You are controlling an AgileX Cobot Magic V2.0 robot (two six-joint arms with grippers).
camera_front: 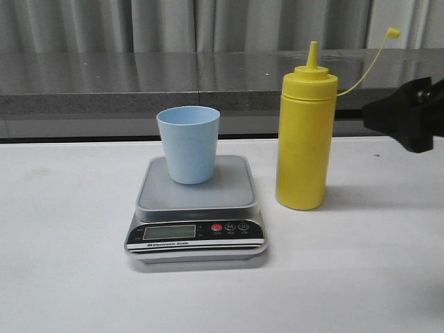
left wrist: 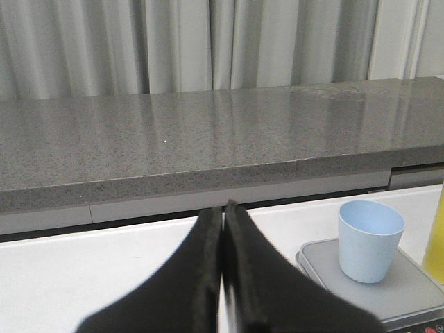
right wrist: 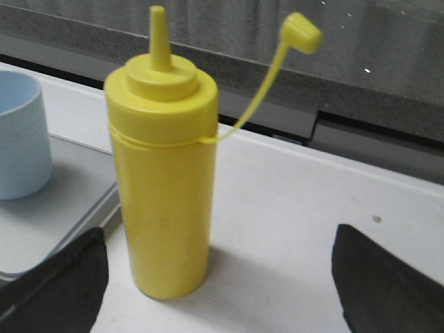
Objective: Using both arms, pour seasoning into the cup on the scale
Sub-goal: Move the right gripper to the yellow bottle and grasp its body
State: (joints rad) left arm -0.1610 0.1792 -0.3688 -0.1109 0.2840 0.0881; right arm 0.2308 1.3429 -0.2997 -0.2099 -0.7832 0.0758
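Note:
The yellow seasoning bottle [camera_front: 305,139] stands upright on the table just right of the scale [camera_front: 196,208], its cap [camera_front: 393,32] hanging off on the tether, nozzle bare. The pale blue cup [camera_front: 188,143] stands on the scale's grey platform. My right gripper [camera_front: 409,118] is at the right edge, open, apart from the bottle; in the right wrist view [right wrist: 218,277] the bottle [right wrist: 163,159] stands ahead between its wide-spread fingers, nearer one of them. My left gripper [left wrist: 223,211] is shut and empty, left of the cup [left wrist: 369,239] and scale [left wrist: 388,291]; it is out of the front view.
A grey stone ledge [camera_front: 139,83] runs along the back of the white table [camera_front: 69,263], with curtains behind it. The scale's black panel with LCD and red button [camera_front: 216,227] faces the front.

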